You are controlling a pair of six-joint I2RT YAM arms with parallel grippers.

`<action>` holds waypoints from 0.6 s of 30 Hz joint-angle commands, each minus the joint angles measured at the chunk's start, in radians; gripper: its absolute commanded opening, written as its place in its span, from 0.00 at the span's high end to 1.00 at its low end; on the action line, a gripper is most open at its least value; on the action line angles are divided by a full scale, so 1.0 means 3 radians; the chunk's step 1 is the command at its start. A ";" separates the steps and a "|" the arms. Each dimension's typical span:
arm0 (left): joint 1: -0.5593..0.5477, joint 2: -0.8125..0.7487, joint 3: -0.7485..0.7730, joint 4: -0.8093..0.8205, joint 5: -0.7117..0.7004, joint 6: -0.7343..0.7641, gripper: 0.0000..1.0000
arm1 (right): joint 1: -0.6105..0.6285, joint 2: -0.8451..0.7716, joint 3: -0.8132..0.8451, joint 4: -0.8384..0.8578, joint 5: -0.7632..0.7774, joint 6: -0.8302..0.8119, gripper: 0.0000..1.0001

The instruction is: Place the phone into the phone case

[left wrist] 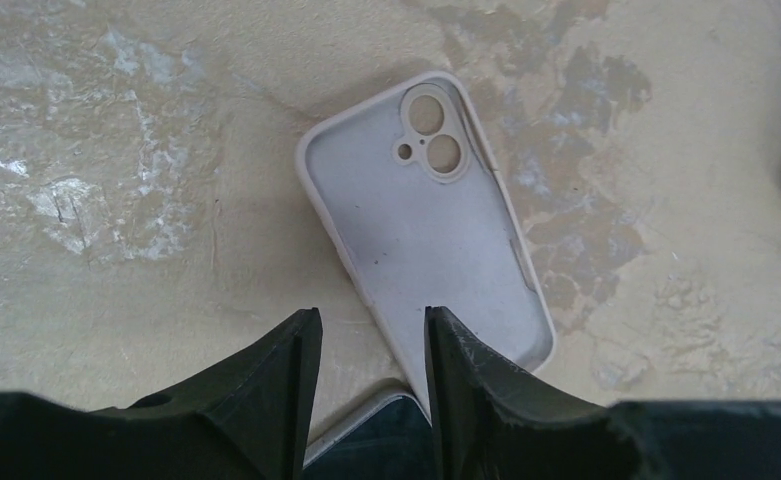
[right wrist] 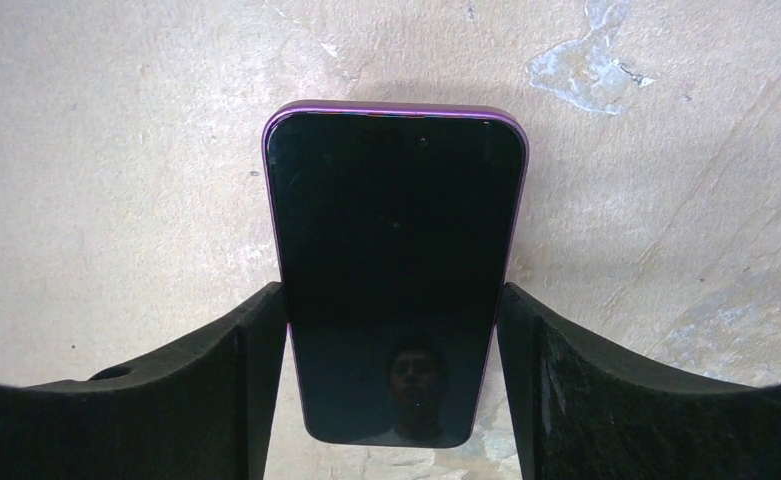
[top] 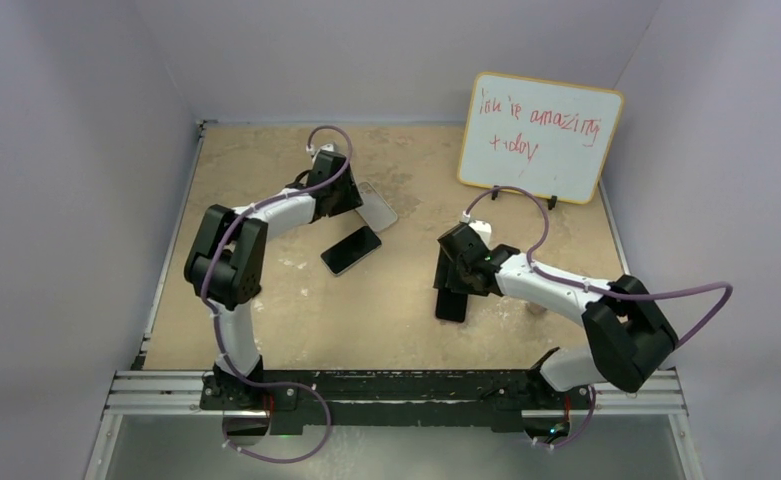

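Phone case (left wrist: 421, 240): pale grey, lying flat on the tan table (top: 266, 170) with its hollow side up and its camera cut-out at the end away from the left wrist camera.
Left gripper (left wrist: 373, 318): directly over the case's near end; jaws set somewhat apart, one finger on each side of the case's long side wall, with a gap to the wall, so nothing is pinched.
Purple-edged phone (right wrist: 396, 200): screen dark and facing the right wrist camera; it sits well apart from the case, to its right and closer to the arm bases. Whether it rests on the table or is lifted cannot be told.
Right gripper (right wrist: 391, 295): jaws closed against the two long edges of the purple-edged phone, gripping its lower half.
Second phone (top: 351, 250): black screen, light rim, flat on the table just beside the case's near end, on its left.
Whiteboard (top: 541, 135): propped upright far right of the case, at the back of the table, with red handwriting.
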 commanded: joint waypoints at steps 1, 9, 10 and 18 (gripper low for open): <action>0.0044 0.0137 0.0174 0.0131 0.0011 -0.0048 0.57 | -0.0008 -0.0112 -0.0032 0.0118 -0.0045 -0.0060 0.42; 0.0060 0.0363 0.0223 0.0114 0.0075 -0.0053 0.62 | -0.0008 -0.0109 -0.0052 0.0139 -0.0056 -0.0072 0.42; 0.0060 0.0382 0.0235 0.0116 0.0083 -0.0048 0.62 | -0.0009 -0.0107 -0.0048 0.0139 -0.0057 -0.0075 0.42; 0.0060 0.0463 0.0298 0.0107 0.0175 -0.0023 0.76 | -0.0009 -0.0170 -0.0075 0.0127 -0.0036 -0.0066 0.42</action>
